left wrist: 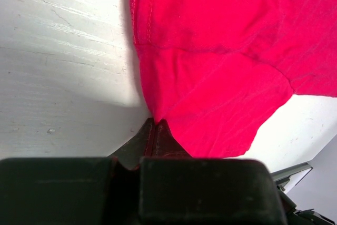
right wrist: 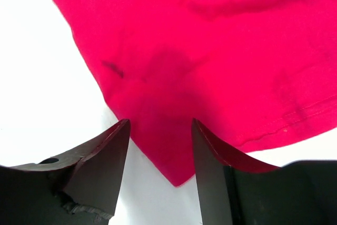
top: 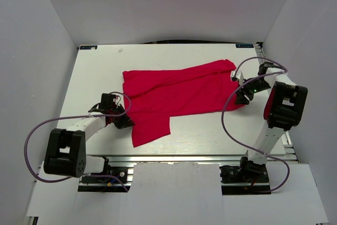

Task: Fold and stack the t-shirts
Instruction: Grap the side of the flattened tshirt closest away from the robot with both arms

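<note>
The red t-shirt [top: 174,96] is lying spread on the worktop [top: 210,130], white margin showing all round it; left fingers [left wrist: 142,143] are pinching its near-left edge, right fingers [right wrist: 105,151] are standing apart, straddling its right corner

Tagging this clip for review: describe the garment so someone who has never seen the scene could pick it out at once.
On the white table, toward its middle, lies a rumpled t-shirt. The left end effector is shut on its near-left edge, and the right end effector stands open astride a corner. It is the only cloth and the only bright red thing there.
</note>
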Action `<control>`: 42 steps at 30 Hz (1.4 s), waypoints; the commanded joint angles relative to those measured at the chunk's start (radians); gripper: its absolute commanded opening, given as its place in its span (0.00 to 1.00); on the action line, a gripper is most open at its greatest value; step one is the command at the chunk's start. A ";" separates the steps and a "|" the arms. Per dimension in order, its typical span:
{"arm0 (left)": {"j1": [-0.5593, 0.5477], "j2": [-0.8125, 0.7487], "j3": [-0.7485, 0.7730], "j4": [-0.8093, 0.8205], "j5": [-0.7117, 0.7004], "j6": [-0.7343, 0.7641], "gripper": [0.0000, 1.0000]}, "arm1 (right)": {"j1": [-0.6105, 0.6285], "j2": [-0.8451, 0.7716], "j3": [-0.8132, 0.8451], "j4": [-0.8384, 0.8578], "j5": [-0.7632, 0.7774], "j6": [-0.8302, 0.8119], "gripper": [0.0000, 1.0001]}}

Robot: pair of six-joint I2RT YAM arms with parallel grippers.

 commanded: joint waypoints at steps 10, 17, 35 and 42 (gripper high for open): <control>-0.002 -0.039 0.017 -0.021 0.002 0.002 0.00 | -0.063 -0.045 0.036 -0.158 0.096 -0.366 0.61; -0.002 -0.034 0.013 -0.021 0.005 0.003 0.00 | -0.064 0.008 0.048 -0.157 0.077 -0.381 0.60; -0.002 -0.040 0.020 -0.022 0.011 0.000 0.00 | -0.062 0.048 -0.044 -0.048 0.139 -0.339 0.47; -0.002 -0.065 0.052 -0.045 0.016 0.000 0.00 | -0.059 0.059 -0.074 0.027 0.146 -0.305 0.37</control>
